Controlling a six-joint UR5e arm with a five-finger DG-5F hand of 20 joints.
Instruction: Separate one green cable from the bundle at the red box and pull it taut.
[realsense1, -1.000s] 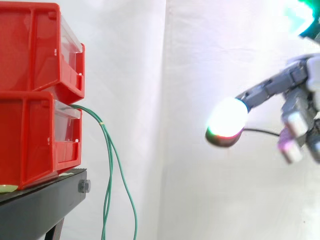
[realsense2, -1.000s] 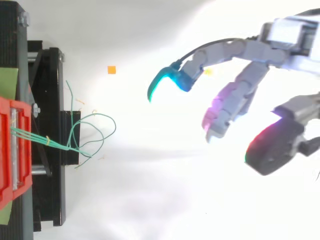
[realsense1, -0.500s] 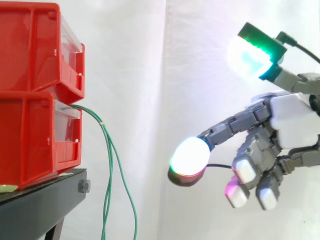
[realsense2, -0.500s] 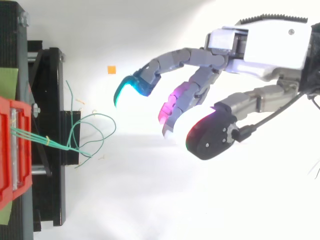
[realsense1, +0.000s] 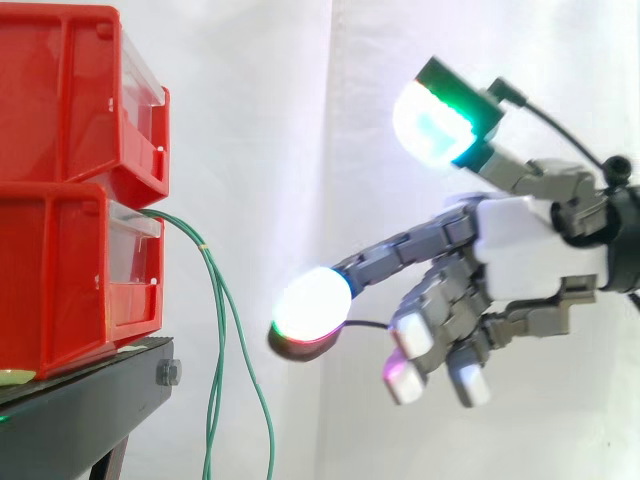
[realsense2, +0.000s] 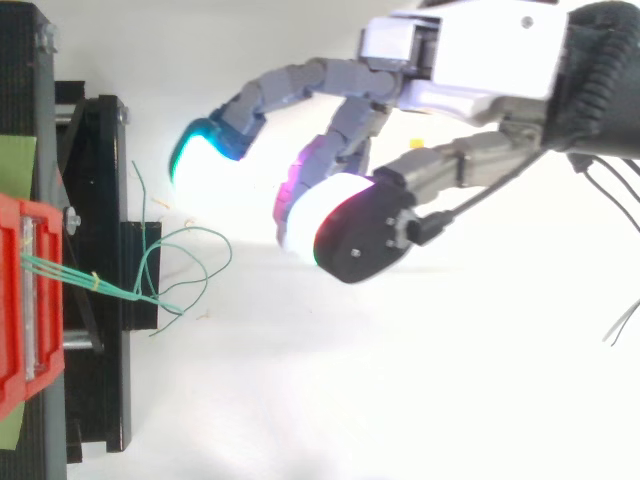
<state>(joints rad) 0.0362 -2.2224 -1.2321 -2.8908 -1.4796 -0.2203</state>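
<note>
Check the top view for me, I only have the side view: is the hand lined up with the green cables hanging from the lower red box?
Observer: No. From above, the hand sits to one side of the green cables, toward that view's upper edge.
Operator: How many strands? I see two or three.
Observer: Several leave the red box together, held by a small pale tie, then fan into loose loops. I can't give an exact count.
Operator: Nearest fingertip?
Observer: The cyan fingertip, with a clear gap to the loops.
</note>
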